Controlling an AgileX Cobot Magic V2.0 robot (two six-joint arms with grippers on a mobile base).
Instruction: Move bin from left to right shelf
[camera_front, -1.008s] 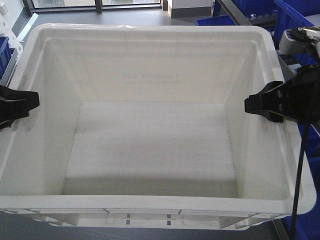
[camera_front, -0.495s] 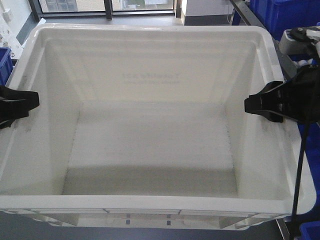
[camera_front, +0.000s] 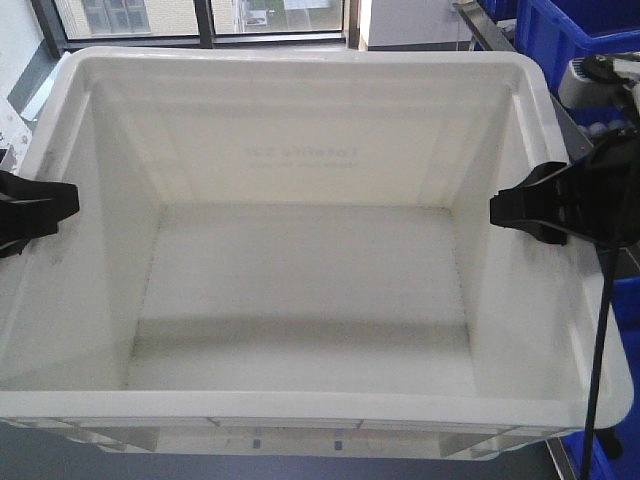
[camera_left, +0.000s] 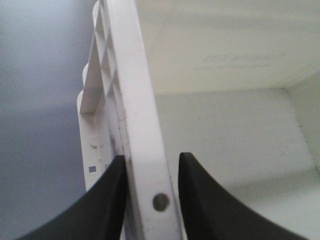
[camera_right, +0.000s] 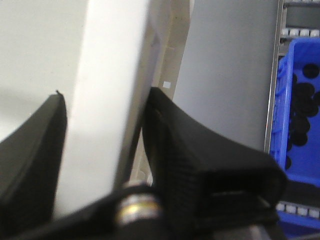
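blue totes (camera_front: 592, 35) right of bin (camera_front: 300, 110), jaws clamping both rims.

1. Left gripper (camera_left: 150, 172): two smooth black fingers (camera_left: 102, 205), wedge-shaped with curved inner edges.
2. Right gripper (camera_right: 106, 130): black, with a fine woven texture and a brass-coloured ring (camera_right: 134, 206) at its base.
3. Thin black cable (camera_front: 600, 340) and rounded grey housing (camera_front: 590, 82) by the right gripper.

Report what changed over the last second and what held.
The background slid right in the front view: the blue totes drew toward the edge, more window showed. So the robot and bin moved together. Left gripper and right gripper stayed clamped on its side rims.
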